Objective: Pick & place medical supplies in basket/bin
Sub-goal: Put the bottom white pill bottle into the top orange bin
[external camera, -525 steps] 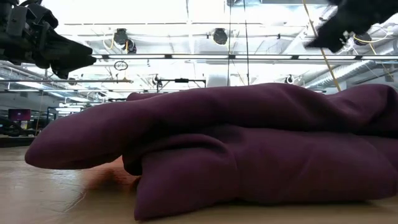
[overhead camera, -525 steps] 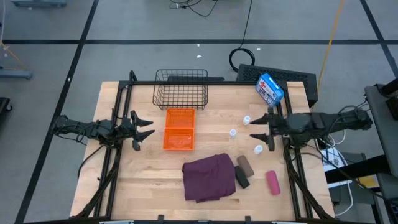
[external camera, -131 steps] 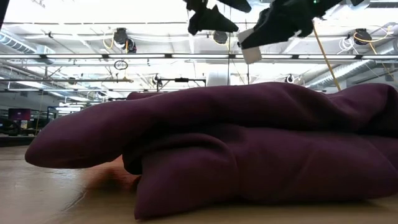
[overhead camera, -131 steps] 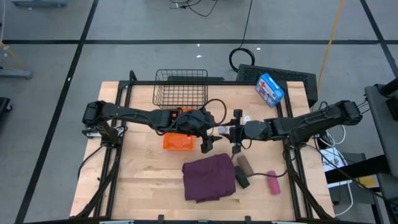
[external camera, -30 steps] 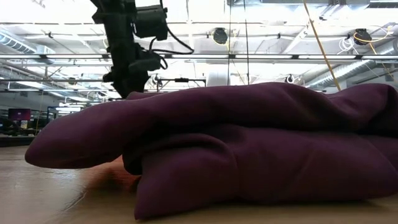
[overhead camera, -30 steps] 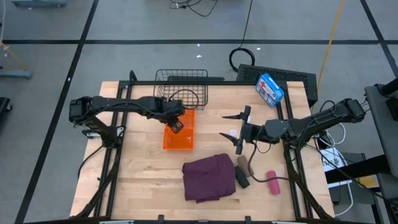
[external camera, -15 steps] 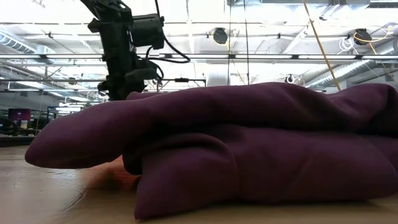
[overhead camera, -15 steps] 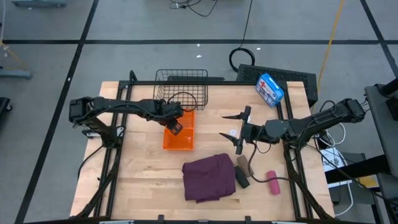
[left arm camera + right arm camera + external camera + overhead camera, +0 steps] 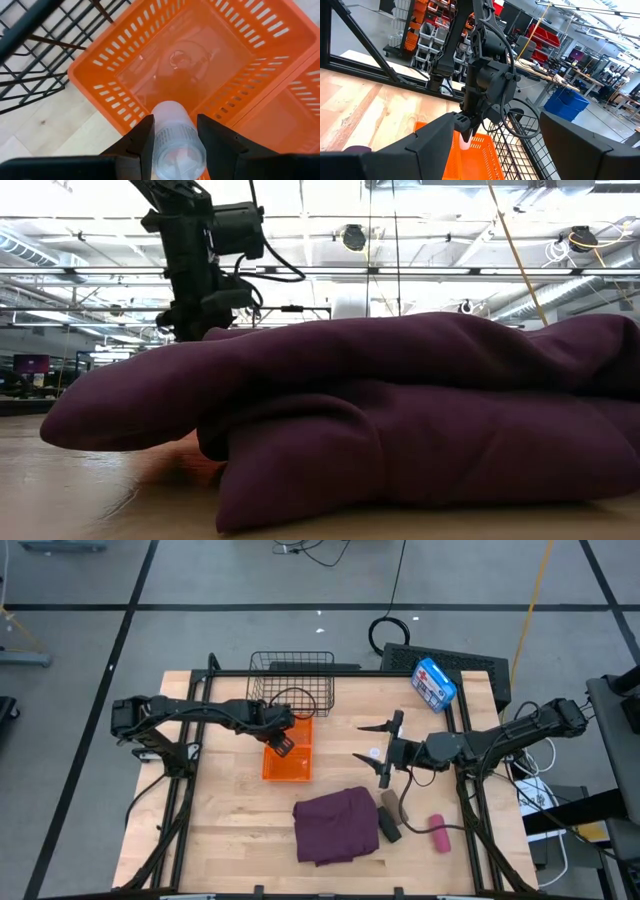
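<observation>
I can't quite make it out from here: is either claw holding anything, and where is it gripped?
The left gripper pinches a small white vial by its sides, above the orange tray. The right gripper is open and holds nothing.

Grey floor (image 9: 100, 580); bright ceiling lights (image 9: 350, 235) overhead.

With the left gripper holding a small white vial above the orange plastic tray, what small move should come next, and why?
Probably open the left gripper to release the small white vial. The vial sits clamped between its fingers directly over one compartment of the bright orange slotted plastic tray, beside the black wire-mesh basket. That compartment looks clear below. The right gripper waits open mid-table.
</observation>
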### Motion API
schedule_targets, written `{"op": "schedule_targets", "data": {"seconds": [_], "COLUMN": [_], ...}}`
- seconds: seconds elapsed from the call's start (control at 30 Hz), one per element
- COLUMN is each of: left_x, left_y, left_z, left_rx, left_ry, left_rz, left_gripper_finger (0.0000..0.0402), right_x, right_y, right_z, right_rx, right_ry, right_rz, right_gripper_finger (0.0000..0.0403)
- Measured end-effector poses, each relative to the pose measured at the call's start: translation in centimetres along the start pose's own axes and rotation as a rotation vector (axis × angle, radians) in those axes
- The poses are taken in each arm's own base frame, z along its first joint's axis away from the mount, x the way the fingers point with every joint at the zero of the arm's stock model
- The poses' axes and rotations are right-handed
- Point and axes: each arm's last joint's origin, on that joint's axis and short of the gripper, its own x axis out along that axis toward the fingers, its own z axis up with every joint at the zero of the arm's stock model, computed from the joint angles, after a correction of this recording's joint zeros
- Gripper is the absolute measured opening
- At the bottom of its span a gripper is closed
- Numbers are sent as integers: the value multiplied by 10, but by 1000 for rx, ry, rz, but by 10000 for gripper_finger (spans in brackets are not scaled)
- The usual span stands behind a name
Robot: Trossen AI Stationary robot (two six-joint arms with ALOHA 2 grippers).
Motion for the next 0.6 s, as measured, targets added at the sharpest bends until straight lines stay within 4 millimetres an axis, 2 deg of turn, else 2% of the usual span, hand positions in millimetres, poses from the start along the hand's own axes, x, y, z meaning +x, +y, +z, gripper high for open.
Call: {"op": "schedule_targets", "data": {"seconds": [0.13, 0.37, 0.6], "left_x": [5, 26, 26], "left_y": [-1, -6, -6], "left_z": [-1, 0, -1], "left_rx": [2, 12, 5], "left_ry": [22, 84, 84], "left_rz": [6, 23, 25], "left_gripper_finger": [132, 132, 136], "right_x": [0, 0, 0], "right_y": [0, 0, 0], "right_z": [0, 0, 0], "right_rx": [0, -1, -11], "right_ry": [0, 1, 1], "right_rz": [0, 0, -1], "right_gripper_finger": [281, 281, 281]}}
